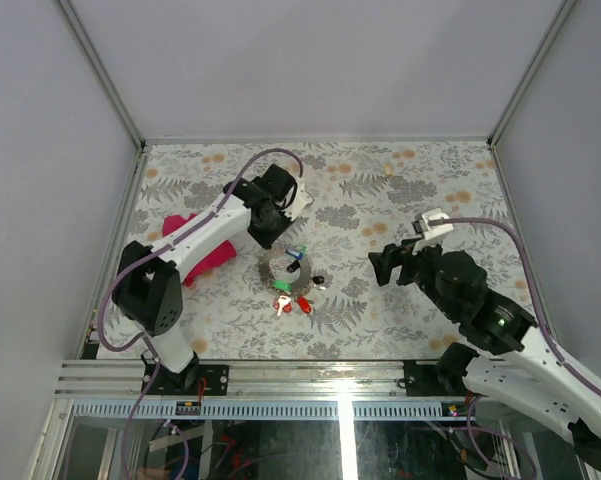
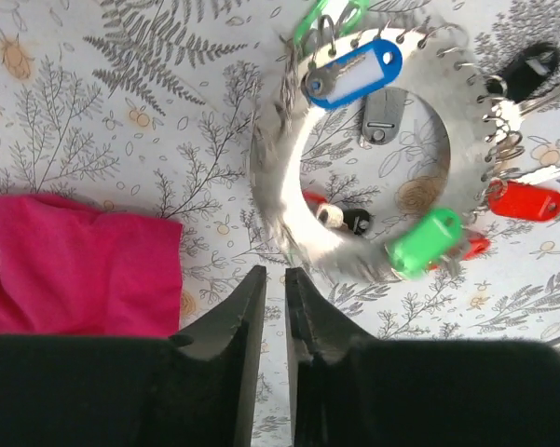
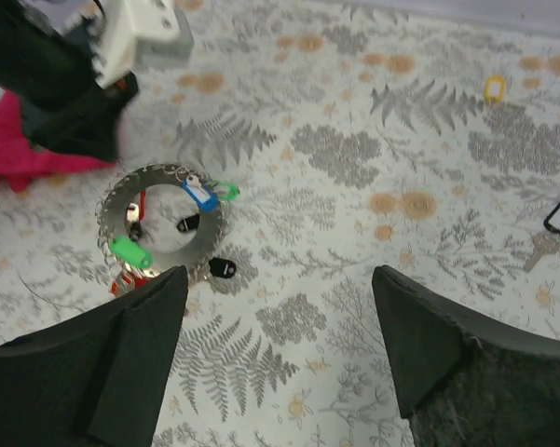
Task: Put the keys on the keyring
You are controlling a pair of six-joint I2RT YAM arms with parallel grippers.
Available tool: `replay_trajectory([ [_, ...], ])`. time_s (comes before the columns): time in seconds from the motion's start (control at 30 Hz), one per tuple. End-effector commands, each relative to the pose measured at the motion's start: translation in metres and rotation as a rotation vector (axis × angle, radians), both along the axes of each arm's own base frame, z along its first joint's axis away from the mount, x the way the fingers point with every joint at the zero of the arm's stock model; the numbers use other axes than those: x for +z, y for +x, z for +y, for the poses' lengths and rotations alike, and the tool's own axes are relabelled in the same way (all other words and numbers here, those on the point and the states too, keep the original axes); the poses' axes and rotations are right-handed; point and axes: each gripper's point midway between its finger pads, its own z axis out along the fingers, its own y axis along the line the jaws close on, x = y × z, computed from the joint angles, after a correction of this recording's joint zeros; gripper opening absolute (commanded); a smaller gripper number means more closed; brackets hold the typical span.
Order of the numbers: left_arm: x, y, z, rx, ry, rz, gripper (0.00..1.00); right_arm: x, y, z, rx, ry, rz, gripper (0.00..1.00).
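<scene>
- Just ahead of the left tool (image 2: 275, 272), the keyring (image 2: 280, 196) lies flat on the fern-patterned worktop (image 2: 121, 112), near the fingertips but not touching them.
- That tool's fingers are barely parted, with a thin slit between them, and they grip nothing.
- The keys (image 2: 354, 73) fringe the ring, with blue, green, red and black tags showing.
- Left of those fingers and just beside them, a magenta cloth (image 2: 75, 265) lies crumpled.
- The right tool (image 3: 280, 345) is spread wide and empty, hanging above the worktop.
- From it, the keyring sits ahead and to the left, well apart.
- Ahead and to its right, a loose key (image 3: 540, 244) with a black tag lies alone.
- Farther ahead of it lies a small yellow tag (image 3: 494, 88).
</scene>
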Motion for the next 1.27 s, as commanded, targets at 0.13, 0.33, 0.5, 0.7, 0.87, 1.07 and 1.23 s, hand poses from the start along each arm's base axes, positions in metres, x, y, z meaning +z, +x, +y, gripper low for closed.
replay_trajectory([
  [0.13,0.034,0.008,0.006,0.077,-0.203,-0.162,0.32,-0.003,0.001,0.013,0.036,-0.039,0.063,0.99],
  [0.33,0.085,0.014,0.015,0.225,-0.464,-0.388,0.55,0.015,0.004,0.004,0.014,-0.076,0.015,0.99],
  [0.5,0.135,0.008,0.031,0.373,-0.664,-0.629,0.92,0.033,0.007,-0.019,-0.074,-0.068,-0.056,0.99],
  [0.7,0.156,-0.011,0.069,0.613,-0.773,-0.77,1.0,0.051,0.005,-0.05,-0.207,-0.006,-0.12,0.99],
  [0.87,0.139,-0.023,0.093,0.775,-0.791,-0.757,1.0,0.054,-0.001,-0.066,-0.25,0.059,-0.167,0.99],
  [1.07,0.114,-0.027,0.119,0.892,-0.801,-0.735,1.0,0.047,-0.006,-0.077,-0.281,0.098,-0.182,0.99],
  [1.23,0.109,-0.028,0.121,0.894,-0.795,-0.734,1.0,0.043,-0.007,-0.083,-0.303,0.097,-0.18,0.99],
])
